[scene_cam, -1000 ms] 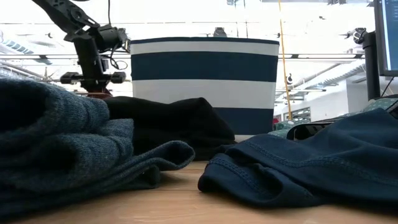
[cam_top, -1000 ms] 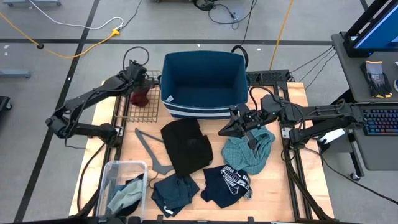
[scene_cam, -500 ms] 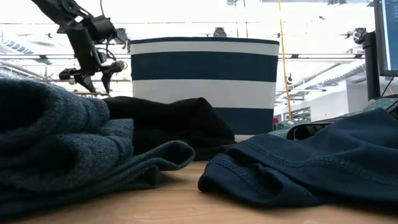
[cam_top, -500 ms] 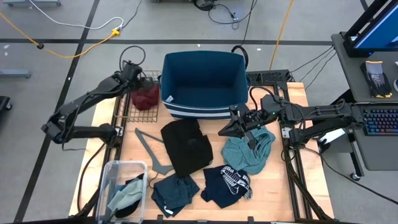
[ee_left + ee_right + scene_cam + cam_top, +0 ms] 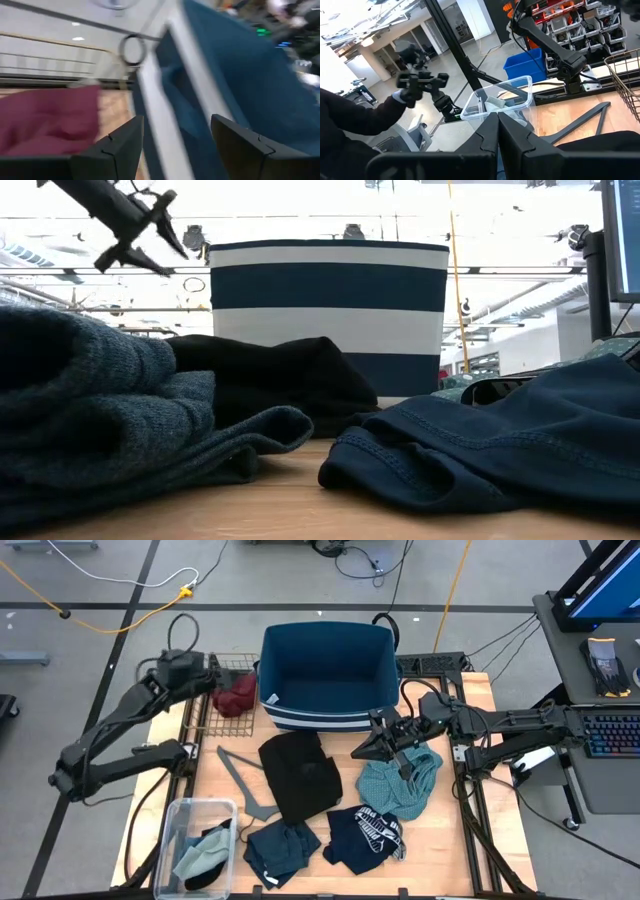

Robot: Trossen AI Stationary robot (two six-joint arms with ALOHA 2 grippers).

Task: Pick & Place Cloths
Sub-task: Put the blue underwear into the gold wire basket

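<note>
The maroon cloth [image 5: 235,692] lies bunched in a wire basket [image 5: 222,718] at the far left. My left gripper [image 5: 212,678] hangs open just left of it and above it, nothing between its fingers [image 5: 175,122]. On the table lie a black cloth [image 5: 298,775], a teal checked cloth [image 5: 400,785], a navy printed cloth [image 5: 365,835] and a dark teal cloth [image 5: 280,848]. A pale green cloth [image 5: 200,855] sits in a clear bin. My right gripper [image 5: 358,752] is shut between the black and the checked cloths, holding nothing.
A blue and white striped basket [image 5: 328,675] stands open at the far middle. A grey triangular hanger [image 5: 245,780] lies left of the black cloth. The clear bin [image 5: 190,810] is at the near left corner. Bare wood shows along the near right.
My left gripper has opened and let go of the maroon cloth. It has then risen and drawn back toward the table's left edge. The cloth, which hung narrow below the fingers, has fallen into the wire basket and spread out.
</note>
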